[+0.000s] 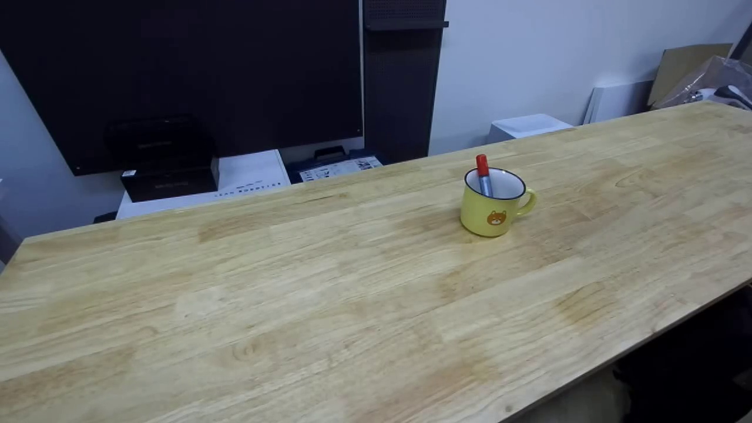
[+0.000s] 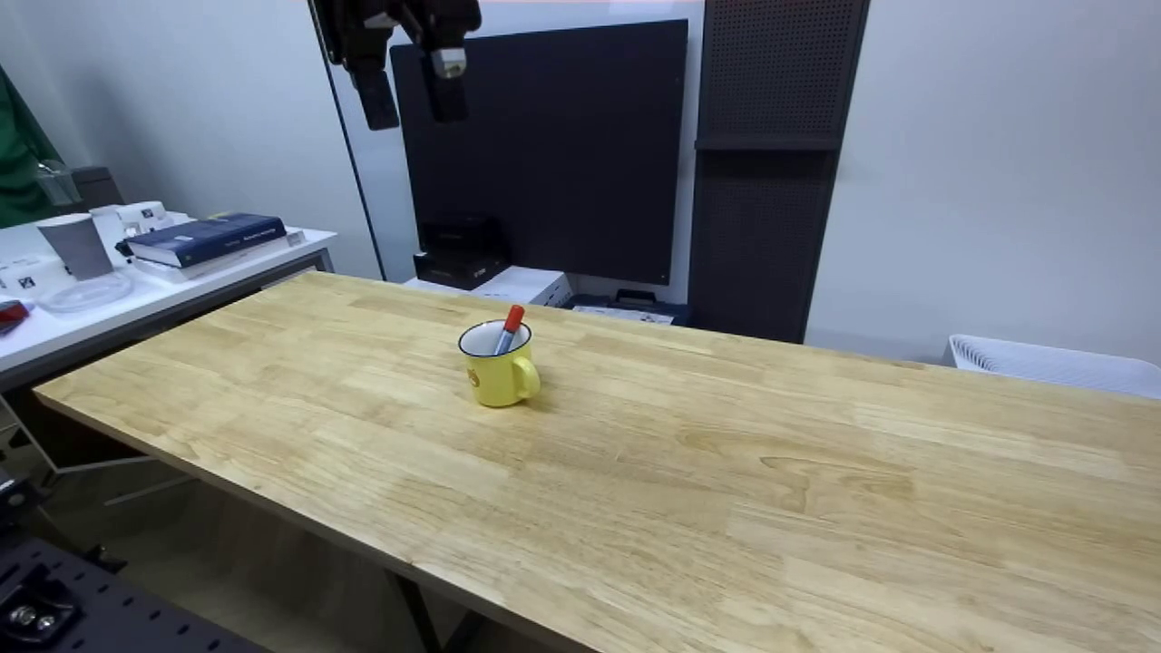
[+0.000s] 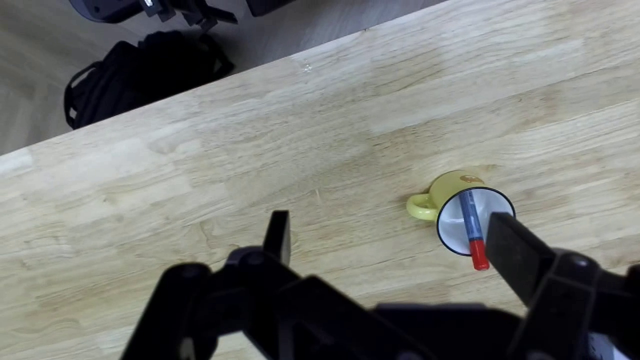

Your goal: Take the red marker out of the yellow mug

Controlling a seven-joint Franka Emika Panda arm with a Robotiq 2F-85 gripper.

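Note:
The yellow mug stands upright on the wooden table in both exterior views (image 1: 477, 212) (image 2: 494, 379) and in the wrist view (image 3: 446, 189). It has a dark rim, a white inside, a side handle and a small animal-face mark. The red marker leans inside it, red cap up and above the rim, grey-blue body inside, in both exterior views (image 1: 482, 165) (image 2: 513, 318) and in the wrist view (image 3: 479, 255). Its lower tip is hidden in an exterior view. My gripper is open and empty, high above the table, in an exterior view (image 2: 417, 121) and in the wrist view (image 3: 390, 220); the right finger overlaps the mug's rim there.
The wooden table (image 2: 726, 508) has its front edge near the robot base. A white side table (image 2: 313, 243) with books (image 2: 204, 238) and a grey cup (image 2: 80, 245) stands beyond one end. Boxes (image 1: 252, 170) lie behind the table. A black backpack (image 3: 145, 75) is on the floor.

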